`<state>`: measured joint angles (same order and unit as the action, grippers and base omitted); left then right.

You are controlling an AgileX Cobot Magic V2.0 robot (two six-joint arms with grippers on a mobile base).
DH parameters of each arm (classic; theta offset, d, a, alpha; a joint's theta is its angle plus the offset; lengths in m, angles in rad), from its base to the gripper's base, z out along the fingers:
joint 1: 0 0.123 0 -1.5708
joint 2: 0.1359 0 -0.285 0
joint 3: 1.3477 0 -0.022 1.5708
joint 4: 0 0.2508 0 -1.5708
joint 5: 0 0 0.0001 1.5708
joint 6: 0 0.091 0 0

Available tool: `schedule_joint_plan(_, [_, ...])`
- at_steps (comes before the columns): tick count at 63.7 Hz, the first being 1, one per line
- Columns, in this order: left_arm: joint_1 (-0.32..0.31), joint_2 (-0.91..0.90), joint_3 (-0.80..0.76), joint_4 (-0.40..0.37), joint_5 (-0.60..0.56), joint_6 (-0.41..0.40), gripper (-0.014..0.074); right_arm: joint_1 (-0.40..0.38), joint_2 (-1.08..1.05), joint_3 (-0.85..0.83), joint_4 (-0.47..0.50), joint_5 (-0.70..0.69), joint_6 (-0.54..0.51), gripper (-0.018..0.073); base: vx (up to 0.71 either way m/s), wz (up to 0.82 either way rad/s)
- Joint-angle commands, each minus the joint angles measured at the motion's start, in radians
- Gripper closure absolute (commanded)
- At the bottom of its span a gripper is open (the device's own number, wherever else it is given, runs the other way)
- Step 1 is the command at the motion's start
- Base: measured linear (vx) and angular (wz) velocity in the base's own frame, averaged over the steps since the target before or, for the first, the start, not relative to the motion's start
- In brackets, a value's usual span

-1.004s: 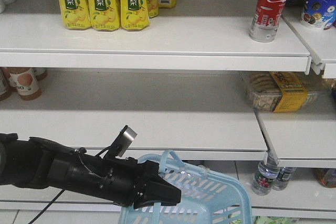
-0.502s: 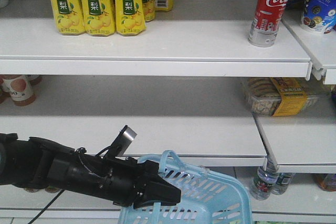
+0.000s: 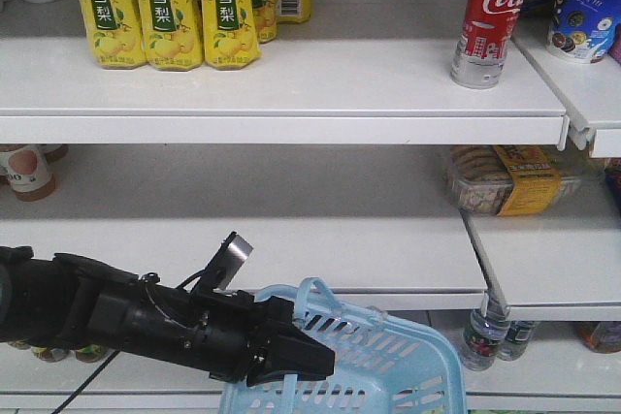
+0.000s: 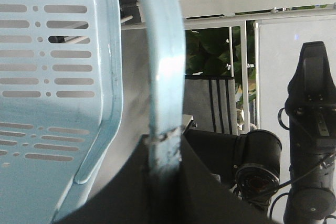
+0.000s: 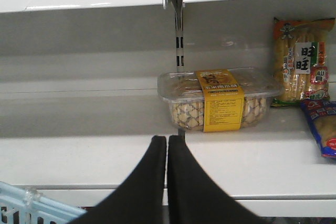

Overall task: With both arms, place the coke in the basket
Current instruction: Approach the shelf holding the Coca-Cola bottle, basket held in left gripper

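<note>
The coke [image 3: 490, 16], red with white script and a silver base, stands on the shelf [image 3: 291, 75]. The left end effector [image 3: 303, 358] grips the basket handle [image 4: 160, 66]; the right end effector [image 5: 167, 148] is closed, empty.

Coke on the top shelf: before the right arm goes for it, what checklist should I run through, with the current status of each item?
1. Coke upright on the top shelf: ok.
2. Left gripper shut on the basket handle: ok.
3. Right gripper open for a grasp: not ok; jaws together, nothing between them.
4. Right gripper facing the coke: not ok; its wrist view shows the snack box on a lower shelf, and no coke.
5. Basket interior free: cannot tell.
</note>
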<state>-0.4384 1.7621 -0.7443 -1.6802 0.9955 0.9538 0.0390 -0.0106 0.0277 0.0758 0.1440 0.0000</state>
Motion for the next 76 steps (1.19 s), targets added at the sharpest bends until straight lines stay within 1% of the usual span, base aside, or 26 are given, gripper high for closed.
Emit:
schedule_joint_plan(1, [-0.002, -0.046, -0.021, -0.099, 0.084, 0.004, 0.0603, -0.007, -0.018, 0.011, -0.008, -0.078, -0.013, 0.0568, 0.01, -0.03])
schedule_joint_plan(76, [-0.002, -0.046, -0.021, -0.099, 0.084, 0.004, 0.0603, -0.007, -0.018, 0.011, -0.008, -0.078, -0.013, 0.0568, 0.02, -0.02])
